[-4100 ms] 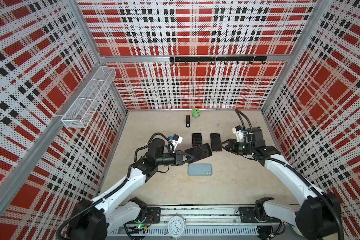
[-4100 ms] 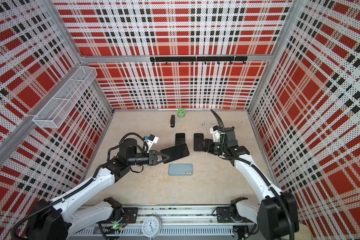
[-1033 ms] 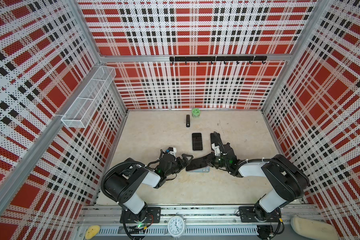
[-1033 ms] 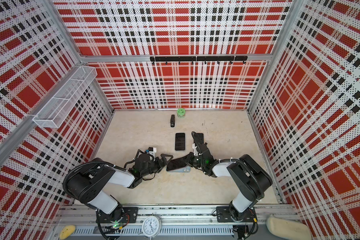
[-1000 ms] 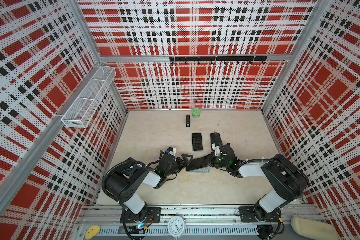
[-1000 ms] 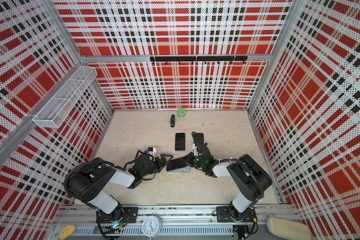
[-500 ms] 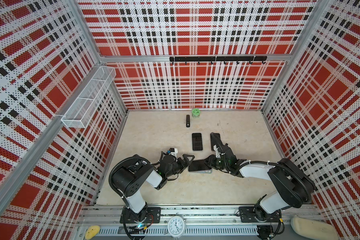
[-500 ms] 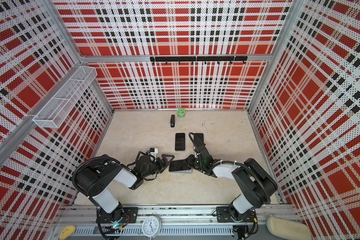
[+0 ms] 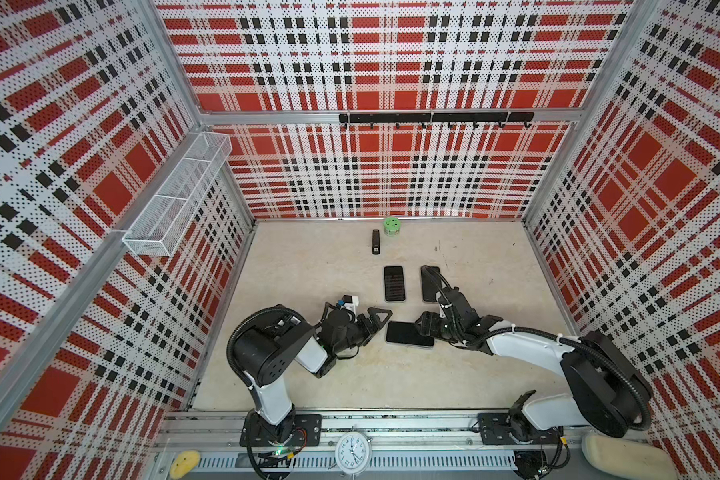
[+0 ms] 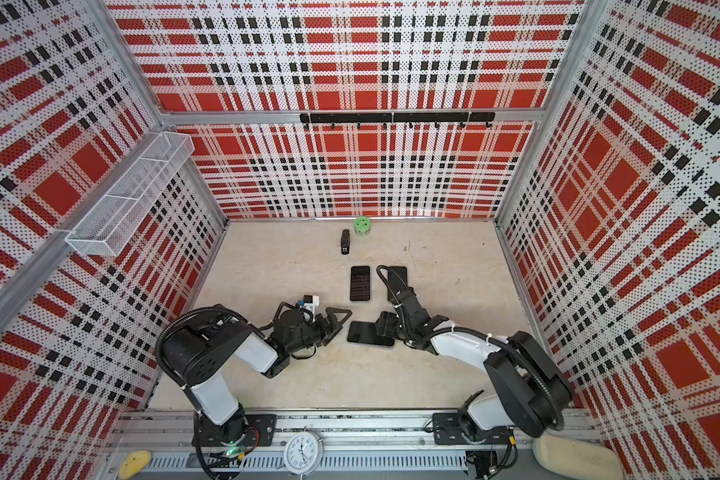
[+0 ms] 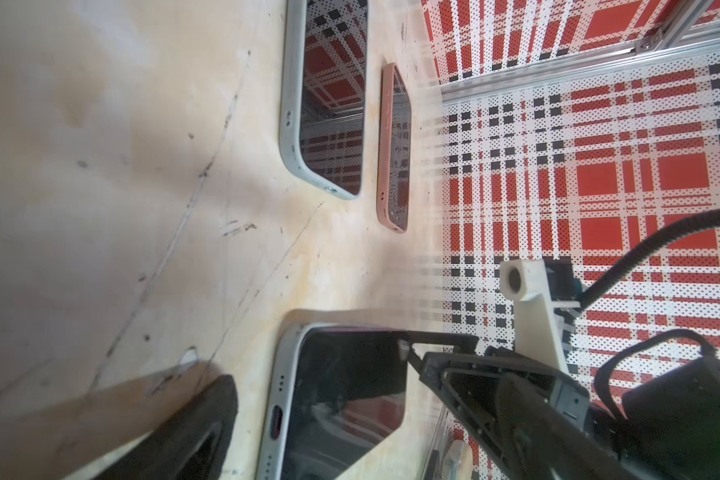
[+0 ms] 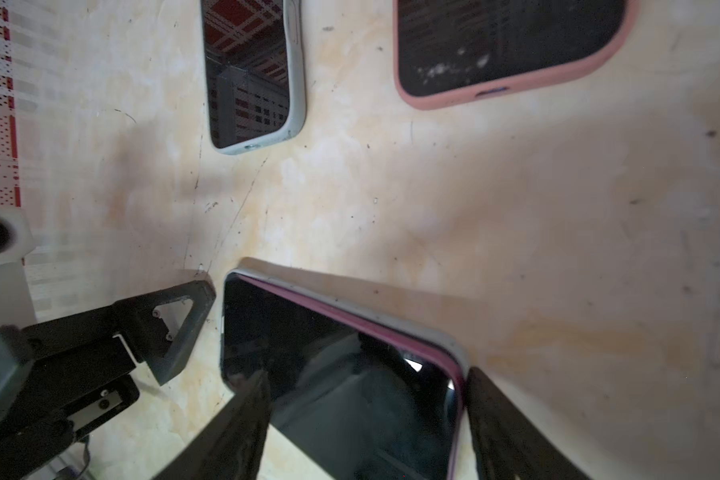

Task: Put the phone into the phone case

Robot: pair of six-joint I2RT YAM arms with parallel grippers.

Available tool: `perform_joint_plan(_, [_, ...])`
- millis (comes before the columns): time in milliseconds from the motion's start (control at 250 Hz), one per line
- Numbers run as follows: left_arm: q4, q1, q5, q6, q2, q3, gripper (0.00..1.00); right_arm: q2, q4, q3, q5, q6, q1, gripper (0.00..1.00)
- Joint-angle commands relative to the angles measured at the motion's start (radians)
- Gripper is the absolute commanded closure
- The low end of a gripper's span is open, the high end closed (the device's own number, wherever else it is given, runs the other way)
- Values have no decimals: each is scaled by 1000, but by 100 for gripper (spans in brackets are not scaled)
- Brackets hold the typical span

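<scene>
On the left wall hangs a white wire-mesh basket (image 9: 175,203), its inside hard to make out through the mesh. Further right the left tool (image 9: 380,322) lies low over the scuffed, beige, stone-look surface (image 9: 308,270). Its black triangular fingers (image 12: 188,332) are spread wide with nothing between them; the left wrist view shows both fingers, cut off at the frame's edge.

Just beside its tips lies the black-screened phone with a pinkish rim (image 9: 406,332), flat and glossy, screen up. It rests in the pale grey, soft-looking phone case (image 12: 350,305), of which only a thin border shows. In the right wrist view a pink strip of the phone's edge stands clear of the case along one long side, so whether that side is fully seated I cannot tell.

The phone's other end is covered by the right tool (image 9: 425,329), whose fingers (image 12: 499,415) stand parted, one over the screen and one at the case's corner. Whether either presses down cannot be told.

Behind, apart from the case, lie a dark phone in a grey case (image 9: 393,283) and a dark phone in a salmon-pink case (image 11: 393,145). The latter is half hidden in both top views by the right arm's black corrugated cable (image 11: 657,240). Farther back sit a small black oblong object (image 9: 376,242) and a round green object (image 9: 390,226), too small to identify.
</scene>
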Motion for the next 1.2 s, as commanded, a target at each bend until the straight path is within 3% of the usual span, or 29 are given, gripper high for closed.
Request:
perform_joint_plan(0, [-195,-6,-11,44,-21,2,1,-39,-74,22,82,-20,-2,21])
perform_joint_plan(244, [-437,-26,-25,137,-126,60,0,-86,-106,1,89,-14,-2,19])
perform_joint_plan(512, [-751,-59,-29,267,-224,160,0,-96,41,-90,-106,4,-45,19])
perform_joint_plan(724, [-748,-79,33,272,-183,193,0,-56,190,-159,-263,43,-93,20])
perform_joint_plan(912, [-720,-102,52,264,-173,214,10,32,342,-190,-374,72,-105,20])
perform_joint_plan(1193, [-655,-124,88,244,-154,213,16,130,561,-220,-500,123,-128,21])
